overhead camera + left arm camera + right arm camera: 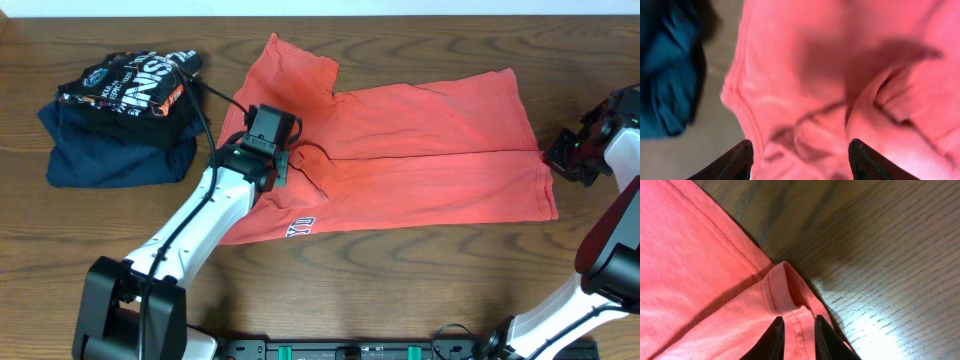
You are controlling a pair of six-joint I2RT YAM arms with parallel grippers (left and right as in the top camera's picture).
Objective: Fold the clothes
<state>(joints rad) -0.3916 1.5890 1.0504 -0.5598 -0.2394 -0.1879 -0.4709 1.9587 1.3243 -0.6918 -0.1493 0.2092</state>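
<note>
we start with the wooden desk (pixel 400 290), which carries everything. across its middle lies the coral-red t-shirt (pixel 430 150), spread out and folded lengthwise, with one sleeve pointing toward the far edge and a strip of block lettering (pixel 302 227) showing at its near hem. close beside it, at the far left, sits a navy blue folded garment (pixel 110 160), and on top of that a crumpled black shirt (pixel 130 85) with white and orange print.

the left gripper (pixel 800 150) hangs over the rumpled left part of the t-shirt (near a puckered ridge of cloth). its fingers (pixel 732 162) stand wide apart, with only fabric below them and nothing held.

the right gripper (pixel 799 325) is at the t-shirt's right edge, low over the corner of the hem. its fingers (pixel 774 340) are narrow, a slim gap between them, and the stitched hem shows in that gap. just ahead of the tips a small fold of hem (pixel 780 290) stands up beside bare wood.
</note>
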